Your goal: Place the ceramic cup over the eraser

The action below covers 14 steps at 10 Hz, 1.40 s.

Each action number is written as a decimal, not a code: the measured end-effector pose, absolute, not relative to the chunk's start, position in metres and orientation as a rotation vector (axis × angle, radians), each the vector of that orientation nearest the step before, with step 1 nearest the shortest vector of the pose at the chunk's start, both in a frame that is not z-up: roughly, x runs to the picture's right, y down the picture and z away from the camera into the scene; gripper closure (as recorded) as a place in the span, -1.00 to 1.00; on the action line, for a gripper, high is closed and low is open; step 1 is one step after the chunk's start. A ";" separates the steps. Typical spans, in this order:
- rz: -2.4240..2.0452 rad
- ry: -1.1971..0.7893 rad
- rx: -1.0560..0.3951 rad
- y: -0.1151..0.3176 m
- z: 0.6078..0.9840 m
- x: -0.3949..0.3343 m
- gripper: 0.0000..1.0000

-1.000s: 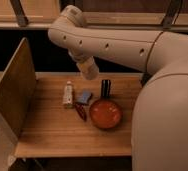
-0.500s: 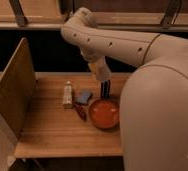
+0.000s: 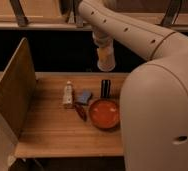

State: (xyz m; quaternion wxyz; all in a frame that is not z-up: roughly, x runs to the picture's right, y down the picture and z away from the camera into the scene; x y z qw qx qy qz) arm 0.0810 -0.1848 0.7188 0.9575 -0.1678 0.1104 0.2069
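One cup point(image 3: 106, 62) is hanging clamped in the gripper point(image 3: 104, 52), one eraser point(image 3: 105, 88) standing below it, one bowl point(image 3: 104, 114) and one tube point(image 3: 67, 94) sitting lower.

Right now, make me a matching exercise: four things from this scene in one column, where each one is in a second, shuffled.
1. ceramic cup
2. eraser
3. orange bowl
4. white tube

A. left of the blue-grey square
B. held in the pincer, above the table
C. upright just behind the orange bowl
D. just right of the dark red stick

Pairs: 1-B, 2-C, 3-D, 4-A
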 end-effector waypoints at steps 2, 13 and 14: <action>0.488 0.124 -0.374 -0.185 0.734 0.084 1.00; 0.572 0.223 -0.409 -0.155 0.754 0.119 1.00; 0.578 0.215 -0.419 -0.150 0.760 0.111 1.00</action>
